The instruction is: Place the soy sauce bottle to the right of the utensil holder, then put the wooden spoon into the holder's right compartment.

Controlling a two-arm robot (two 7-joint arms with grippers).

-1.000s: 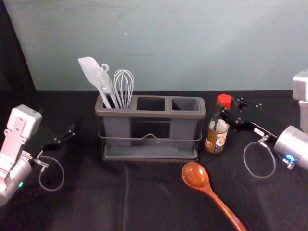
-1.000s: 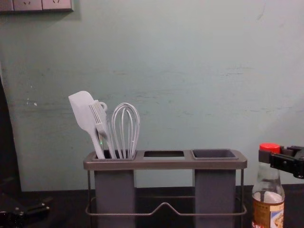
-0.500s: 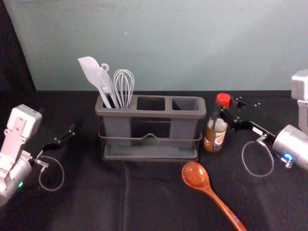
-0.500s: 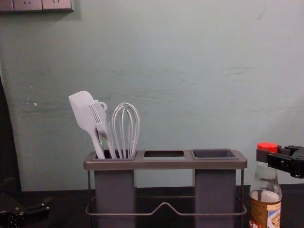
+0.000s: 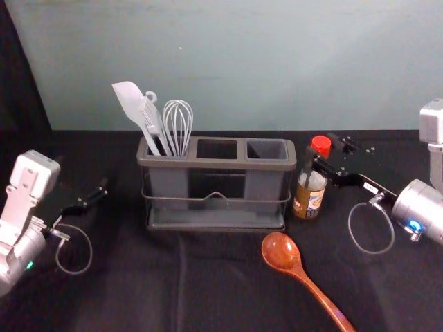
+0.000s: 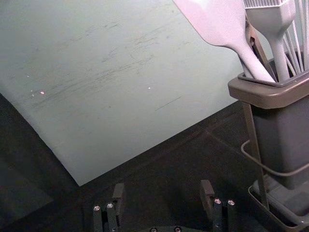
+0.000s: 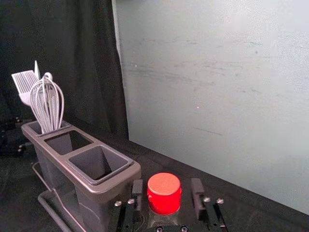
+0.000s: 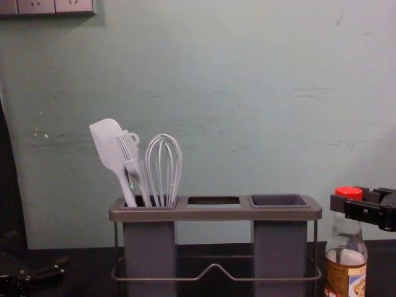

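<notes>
Basically step one, and it looks about done: bottle (image 5: 309,197) is upright on the counter (image 5: 138,277), just beside the holder (image 5: 221,164) on the side toward the counter's right edge. Right gripper (image 7: 167,186) is at the cap (image 7: 164,192), jaws spread to either side with gaps showing in the wrist view, so I read it as released. Left gripper (image 6: 162,187) is parked on the counter's left side, jaws wide apart, nothing in them.

Next move, my call: back the right gripper straight off so neither jaw drags the neck and tips the bottle. Then go for the spoon (image 5: 280,252). It lies in front of the holder's right end, bowl toward the holder, handle slanting to the counter's near right corner. It'll need lifting and turning upright to drop into the right compartment (image 5: 266,150), which looks unoccupied. Bottle sits close, so watch it on that insertion.

Can't make out: whether a jaw still brushes the neck lower down, as the jaws partly cover it. Bottle base is cut off in the chest view; spoon's handle end runs out of the head view. Floor of the right compartment is too dark to read.
</notes>
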